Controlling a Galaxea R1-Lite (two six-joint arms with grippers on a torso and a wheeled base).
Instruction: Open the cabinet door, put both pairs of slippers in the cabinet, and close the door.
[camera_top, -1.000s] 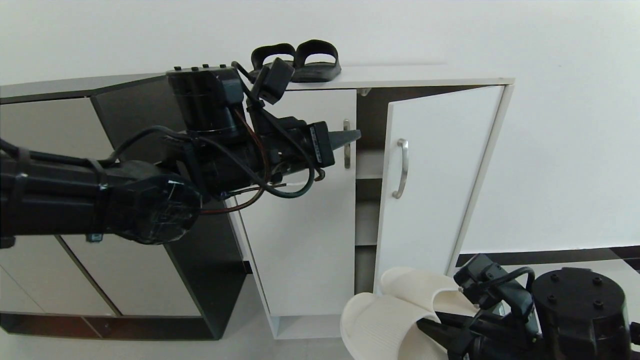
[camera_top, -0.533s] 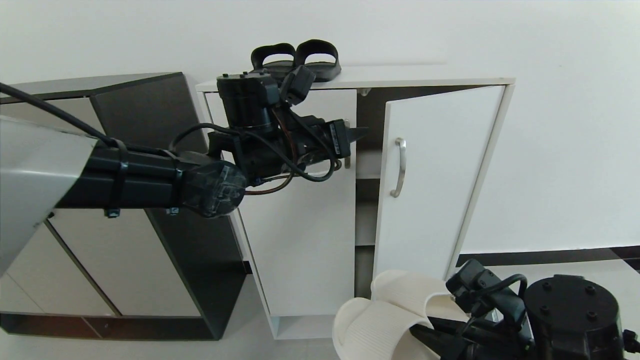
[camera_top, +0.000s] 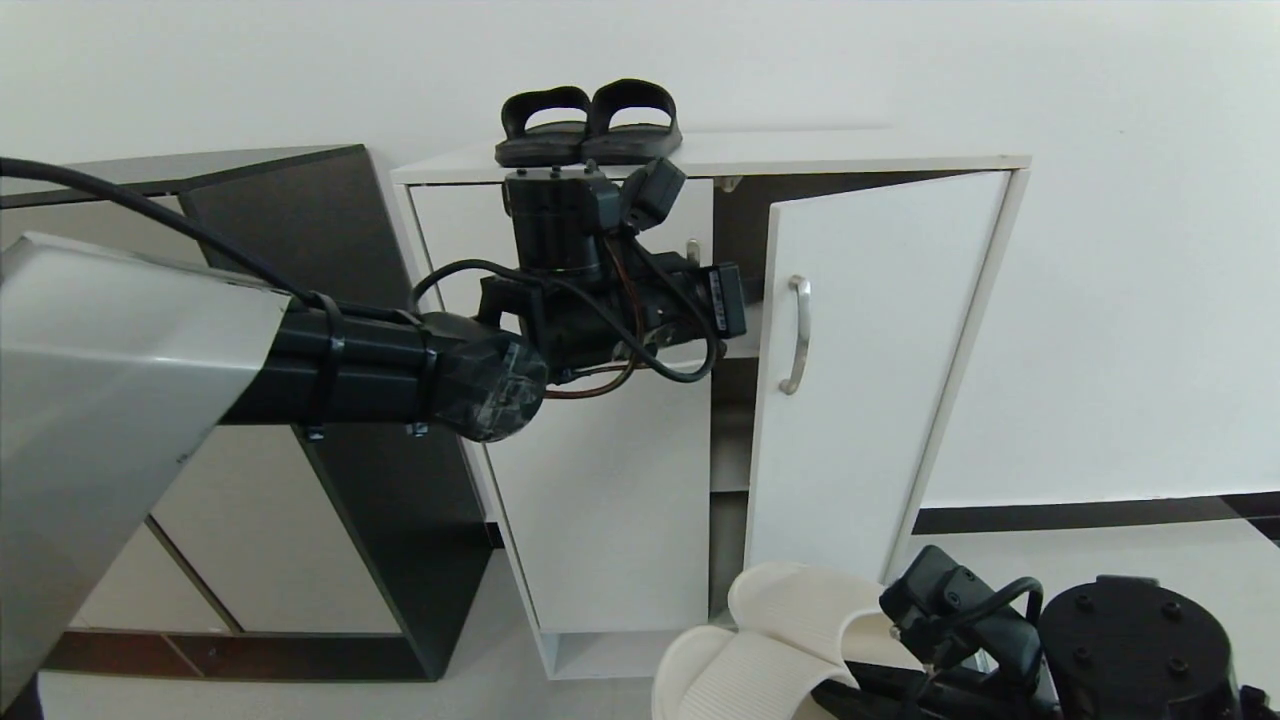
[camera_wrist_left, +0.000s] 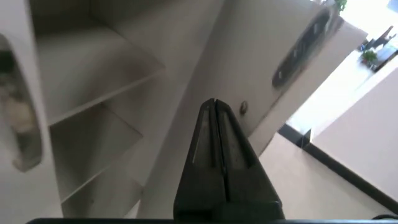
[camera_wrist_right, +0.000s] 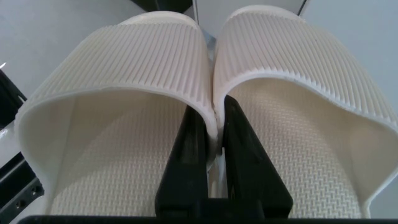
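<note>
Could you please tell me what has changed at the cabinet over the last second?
The left arm swung right, carrying the shut left gripper from the left door's handle into the gap beside the ajar right door. The right gripper, clamped on the white slippers, drifted slightly left and down. The black slippers on the cabinet top and the right door did not move.

Slippers: four, two pairs. Two black slippers (camera_top: 590, 125), two cream slippers (camera_top: 760, 640).
Cabinets: two. One white cabinet (camera_top: 850, 150), one dark cabinet (camera_top: 280, 200).
White cabinet doors: two, left door (camera_top: 600, 480) and right door (camera_top: 860, 380).
Metal handles: two, left handle (camera_top: 693, 250) and right handle (camera_top: 797, 335).
Shelves (camera_wrist_left: 93, 68) seen inside: two.
Claws: two, left claw (camera_wrist_left: 215, 109) and right claw (camera_wrist_right: 214, 118).
</note>
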